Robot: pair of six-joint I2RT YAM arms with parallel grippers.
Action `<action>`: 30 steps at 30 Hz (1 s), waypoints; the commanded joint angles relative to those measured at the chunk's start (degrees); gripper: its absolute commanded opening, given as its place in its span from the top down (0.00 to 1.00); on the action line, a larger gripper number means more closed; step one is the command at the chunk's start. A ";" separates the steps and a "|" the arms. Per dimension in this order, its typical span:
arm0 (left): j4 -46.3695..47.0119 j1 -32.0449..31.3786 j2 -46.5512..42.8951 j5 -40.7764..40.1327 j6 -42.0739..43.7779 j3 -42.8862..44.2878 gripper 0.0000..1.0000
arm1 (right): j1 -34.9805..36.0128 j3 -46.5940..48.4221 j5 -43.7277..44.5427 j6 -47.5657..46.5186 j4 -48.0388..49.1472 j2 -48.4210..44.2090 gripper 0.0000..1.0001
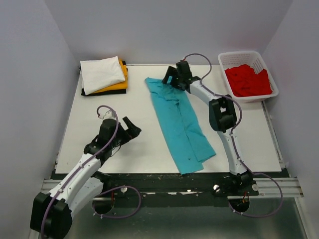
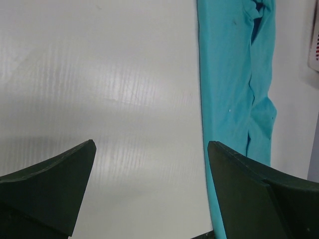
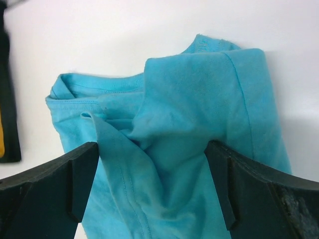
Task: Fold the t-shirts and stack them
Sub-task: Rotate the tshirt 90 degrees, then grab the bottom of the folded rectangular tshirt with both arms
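Observation:
The teal t-shirt [image 1: 179, 122] lies on the table as a long narrow strip, running from the back centre to the near edge. My right gripper [image 1: 172, 79] is open at its far end, the fingers wide apart on either side of bunched teal cloth [image 3: 199, 89] at the collar end. My left gripper [image 1: 132, 127] is open and empty over bare table to the left of the shirt, whose edge [image 2: 229, 74] shows in the left wrist view. At the back left a folded white t-shirt [image 1: 102, 73] tops an orange-yellow one [image 1: 119, 85] and a black one [image 1: 99, 92].
A white lattice basket [image 1: 239, 54] at the back right holds a crumpled red t-shirt [image 1: 246, 79]. Grey walls close in the table on the left, back and right. The black frame rail [image 1: 164, 181] runs along the near edge.

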 commanded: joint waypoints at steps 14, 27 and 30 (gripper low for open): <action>5.97 -10.89 23.34 14.93 9.41 14.18 0.01 | -9.50 3.81 -1.33 -4.66 -8.80 -0.20 0.00; 11.60 -27.49 27.63 17.05 -1.40 8.07 0.09 | -4.94 -63.87 14.16 4.93 -1.87 -57.17 0.00; 12.70 -29.92 30.28 16.78 -5.01 7.67 0.16 | -4.66 -76.96 10.59 4.85 -4.38 -68.71 0.00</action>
